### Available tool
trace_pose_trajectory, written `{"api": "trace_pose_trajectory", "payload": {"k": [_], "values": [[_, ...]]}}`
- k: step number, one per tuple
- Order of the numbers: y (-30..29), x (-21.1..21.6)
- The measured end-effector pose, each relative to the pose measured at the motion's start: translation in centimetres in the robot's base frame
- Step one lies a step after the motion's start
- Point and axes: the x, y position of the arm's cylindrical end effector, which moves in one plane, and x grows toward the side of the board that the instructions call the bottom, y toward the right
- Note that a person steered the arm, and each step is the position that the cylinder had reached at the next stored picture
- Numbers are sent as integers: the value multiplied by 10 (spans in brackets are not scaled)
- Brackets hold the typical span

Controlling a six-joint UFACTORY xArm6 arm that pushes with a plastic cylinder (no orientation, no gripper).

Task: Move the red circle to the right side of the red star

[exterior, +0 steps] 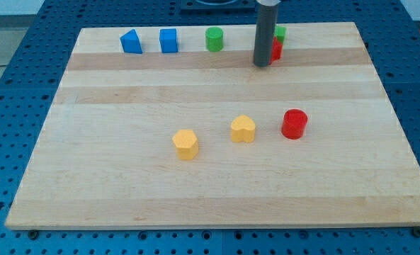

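The red circle (294, 123) stands right of the board's middle. The red star (276, 49) sits near the view's top, mostly hidden behind my rod, with only its right part showing. My tip (262, 64) rests on the board just left of and in front of the red star, touching or nearly touching it. The tip is far above the red circle in the view.
A green block (280, 32) peeks out behind the rod above the red star. A green cylinder (214, 39), a blue cube (168, 40) and a blue slanted block (131, 42) line the top. Two yellow blocks (243, 129) (185, 144) sit mid-board.
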Motion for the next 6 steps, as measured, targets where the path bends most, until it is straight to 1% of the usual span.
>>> {"api": "trace_pose_trajectory", "payload": {"k": [1,2,3,4,5,6], "values": [[78,49],[87,126],[50,181],[25,157],[29,96],[30,46]]}}
